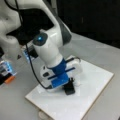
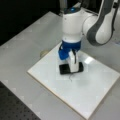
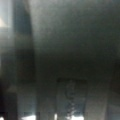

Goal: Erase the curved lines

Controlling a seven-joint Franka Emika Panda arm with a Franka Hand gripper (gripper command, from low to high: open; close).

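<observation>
A white rectangular board [image 1: 95, 82] [image 2: 95, 92] lies on the grey table in both front views. My gripper [image 1: 68, 85] [image 2: 71, 67] points straight down at the board and is shut on a black eraser block [image 1: 69, 90] [image 2: 64, 69], which rests flat on the board's surface. Just below the eraser in a front view, a short thin dark trace of the curve lines [image 2: 70, 78] shows on the white. The arm hides them from the opposite side. The wrist view is filled by a dark blur.
A small round tan object [image 2: 44, 53] [image 1: 42, 115] sits on the table just off the board's edge. A blue and orange device [image 1: 8, 72] stands at a front view's left. Dark backdrop lies beyond the table.
</observation>
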